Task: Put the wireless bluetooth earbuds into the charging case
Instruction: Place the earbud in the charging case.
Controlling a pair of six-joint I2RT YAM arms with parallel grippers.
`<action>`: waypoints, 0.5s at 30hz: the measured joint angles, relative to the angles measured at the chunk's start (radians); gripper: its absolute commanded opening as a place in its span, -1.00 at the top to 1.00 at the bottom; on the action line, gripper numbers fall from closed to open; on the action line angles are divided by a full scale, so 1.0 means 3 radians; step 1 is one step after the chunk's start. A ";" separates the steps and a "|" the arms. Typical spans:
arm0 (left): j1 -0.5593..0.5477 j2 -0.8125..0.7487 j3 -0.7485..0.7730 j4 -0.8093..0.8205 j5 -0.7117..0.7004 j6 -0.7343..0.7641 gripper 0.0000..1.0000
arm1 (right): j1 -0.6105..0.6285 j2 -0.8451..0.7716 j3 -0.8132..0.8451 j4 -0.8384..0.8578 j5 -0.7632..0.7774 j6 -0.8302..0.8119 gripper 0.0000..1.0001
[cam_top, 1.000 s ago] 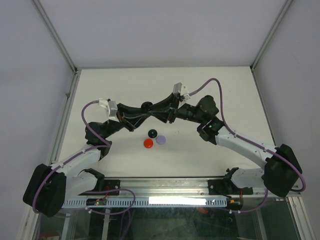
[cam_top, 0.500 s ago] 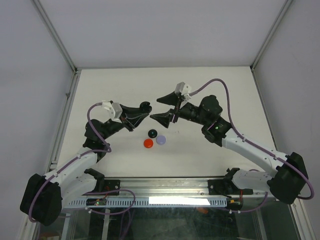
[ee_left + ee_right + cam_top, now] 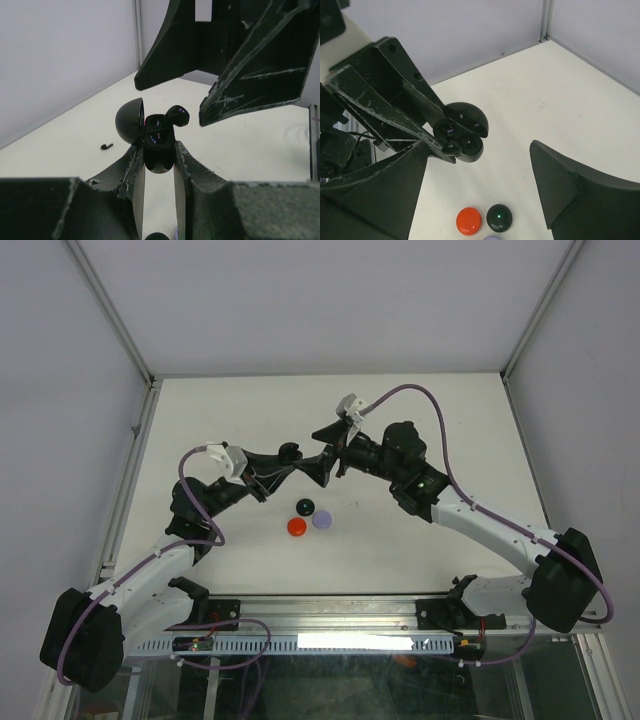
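My left gripper is shut on the black charging case, held up off the table with its domed lid swung open. One black earbud sticks up out of the case's right-hand well. A second black earbud lies loose on the table behind the case. My right gripper stands wide open with nothing in it. Its fingers hang just above and beyond the case. From above, the case sits between the right gripper's spread fingertips and the left gripper.
Three coin-like round discs lie together on the table below the grippers: red, black and lilac. In the right wrist view the red disc and the black disc show under the case. Grey walls enclose the table.
My right gripper has opened wide at the case, drew back a little, then came in close again. The left gripper has kept its hold on the case, shifting slightly right.
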 measured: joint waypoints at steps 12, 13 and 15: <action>0.0000 -0.0006 -0.0055 0.0177 0.0039 -0.0039 1.00 | -0.0019 0.0037 0.0008 -0.0320 0.0367 -0.0165 -0.72; 0.0000 -0.0008 -0.0060 0.0178 0.0045 -0.0039 1.00 | -0.0032 0.0020 0.0008 -0.0352 0.0385 -0.0186 -0.72; 0.0000 -0.0008 -0.0064 0.0178 0.0061 -0.0039 1.00 | -0.0057 -0.0024 0.0008 -0.0397 0.0413 -0.0203 -0.71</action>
